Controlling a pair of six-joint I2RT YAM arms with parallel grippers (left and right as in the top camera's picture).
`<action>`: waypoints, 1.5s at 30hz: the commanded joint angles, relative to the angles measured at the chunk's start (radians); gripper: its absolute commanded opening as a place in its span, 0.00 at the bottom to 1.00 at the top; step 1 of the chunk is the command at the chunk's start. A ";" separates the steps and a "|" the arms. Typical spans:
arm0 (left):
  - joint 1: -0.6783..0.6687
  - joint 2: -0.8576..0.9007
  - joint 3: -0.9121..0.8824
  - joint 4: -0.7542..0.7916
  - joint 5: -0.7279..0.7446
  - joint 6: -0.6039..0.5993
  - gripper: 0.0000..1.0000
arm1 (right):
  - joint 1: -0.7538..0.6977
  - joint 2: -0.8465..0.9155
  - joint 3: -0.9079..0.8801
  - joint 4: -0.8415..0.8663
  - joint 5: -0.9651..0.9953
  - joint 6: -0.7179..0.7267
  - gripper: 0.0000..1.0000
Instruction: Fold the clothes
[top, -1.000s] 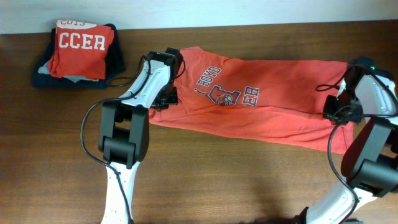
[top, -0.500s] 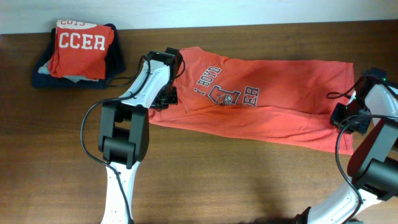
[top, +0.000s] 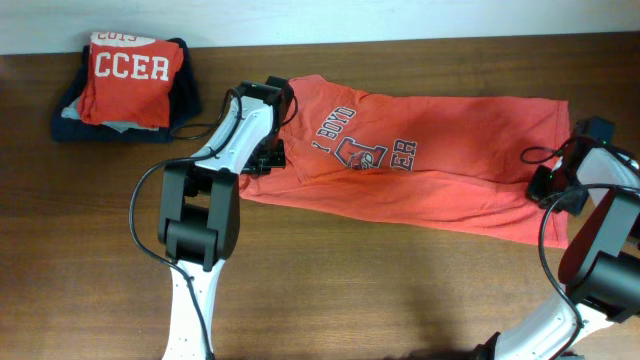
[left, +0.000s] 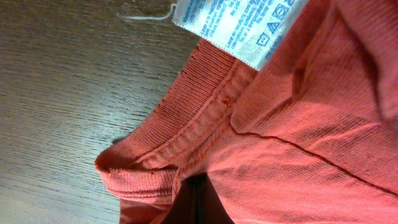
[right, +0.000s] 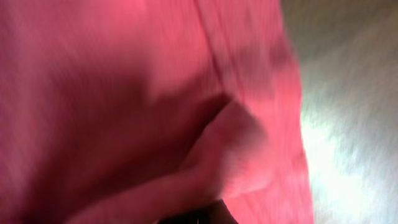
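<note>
The clothes, an orange-red T-shirt (top: 420, 170) with a navy-and-white chest print, lie stretched sideways across the wooden table. My left gripper (top: 270, 155) is shut on the shirt at its collar end. The left wrist view shows the ribbed collar (left: 186, 130) and the white neck tag (left: 242, 25), with cloth bunched at the left gripper (left: 198, 208). At the far right my right gripper (top: 548, 188) is shut on the hem end of the shirt. The blurred right wrist view is filled by shirt fabric (right: 155, 93) folded over the right gripper (right: 199, 219).
A stack of folded garments sits at the back left: a red shirt lettered "CCER" (top: 130, 70) on top of a dark navy one (top: 75, 122). Bare wooden table (top: 400, 290) lies in front of the shirt. The table's back edge meets a white wall.
My right arm has come down a little at the shirt's right end. The left arm has stayed put.
</note>
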 joint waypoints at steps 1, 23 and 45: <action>0.013 0.021 -0.011 0.002 -0.026 -0.013 0.01 | 0.000 0.003 0.013 0.057 0.002 -0.012 0.04; 0.013 0.021 0.032 -0.011 -0.026 0.022 0.00 | -0.008 -0.019 0.338 -0.149 -0.135 -0.128 0.11; 0.179 0.020 0.248 -0.072 0.032 0.023 0.02 | 0.544 0.003 0.423 -0.272 -0.555 -0.363 0.14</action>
